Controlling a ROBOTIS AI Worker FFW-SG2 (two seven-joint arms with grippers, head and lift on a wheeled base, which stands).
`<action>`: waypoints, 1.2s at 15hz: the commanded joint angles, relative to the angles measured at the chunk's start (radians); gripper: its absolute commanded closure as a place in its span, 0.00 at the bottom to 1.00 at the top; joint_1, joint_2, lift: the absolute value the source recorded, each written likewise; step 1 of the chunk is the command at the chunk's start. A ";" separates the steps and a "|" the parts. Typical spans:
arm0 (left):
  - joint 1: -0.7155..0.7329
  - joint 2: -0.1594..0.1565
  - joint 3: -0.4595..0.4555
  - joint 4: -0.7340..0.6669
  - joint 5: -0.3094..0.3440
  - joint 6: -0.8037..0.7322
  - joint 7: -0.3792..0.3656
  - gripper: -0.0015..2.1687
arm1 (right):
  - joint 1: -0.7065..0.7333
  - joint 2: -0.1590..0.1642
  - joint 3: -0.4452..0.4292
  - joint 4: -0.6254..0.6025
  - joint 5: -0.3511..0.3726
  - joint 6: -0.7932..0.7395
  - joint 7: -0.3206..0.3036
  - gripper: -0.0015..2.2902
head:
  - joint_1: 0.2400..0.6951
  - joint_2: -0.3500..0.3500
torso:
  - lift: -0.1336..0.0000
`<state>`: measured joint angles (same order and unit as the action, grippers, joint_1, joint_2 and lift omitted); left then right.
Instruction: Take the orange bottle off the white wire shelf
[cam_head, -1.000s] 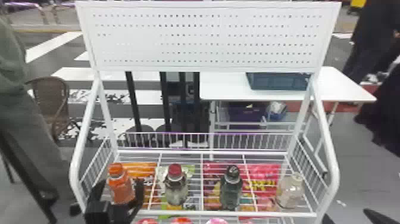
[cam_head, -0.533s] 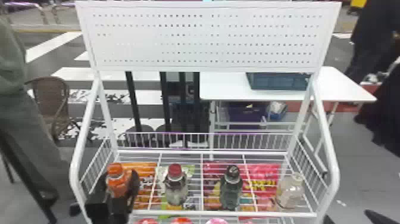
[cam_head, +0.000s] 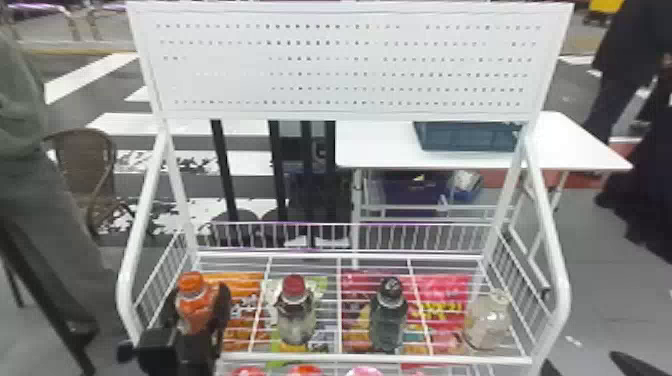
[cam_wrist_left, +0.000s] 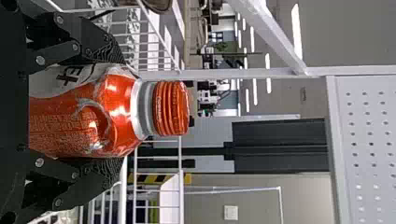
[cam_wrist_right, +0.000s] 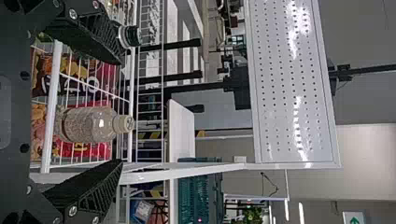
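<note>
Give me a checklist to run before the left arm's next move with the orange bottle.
1. Left end effector closed on the orange bottle: ok.
2. Cap on: ok.
3. Bottle upright: ok.
4. Bottle's base raised from the wire shelf: cannot tell, base hidden.
5. Bottle outside the shelf's rails: not ok, it is within them.
6. Right end effector empty: ok, fingers open.
</note>
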<state>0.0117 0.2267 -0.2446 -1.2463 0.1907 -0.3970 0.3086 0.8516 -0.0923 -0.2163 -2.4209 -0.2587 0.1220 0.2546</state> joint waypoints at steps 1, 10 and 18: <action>0.071 0.008 0.014 -0.145 -0.007 0.025 0.000 0.32 | 0.000 -0.001 0.000 0.000 -0.001 0.000 0.000 0.07 | 0.57 0.50 | 1.00; 0.461 0.031 0.166 -0.723 -0.054 0.289 0.011 0.32 | -0.013 -0.006 0.008 0.016 -0.004 0.000 0.000 0.07 | 0.57 0.50 | 1.00; 0.757 0.022 0.248 -1.029 -0.102 0.277 0.000 0.32 | -0.005 -0.011 0.012 0.009 0.003 0.000 0.000 0.07 | 0.57 0.50 | 1.00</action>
<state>0.7308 0.2488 -0.0053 -2.2388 0.0903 -0.1224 0.3093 0.8436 -0.1025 -0.2041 -2.4086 -0.2583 0.1220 0.2547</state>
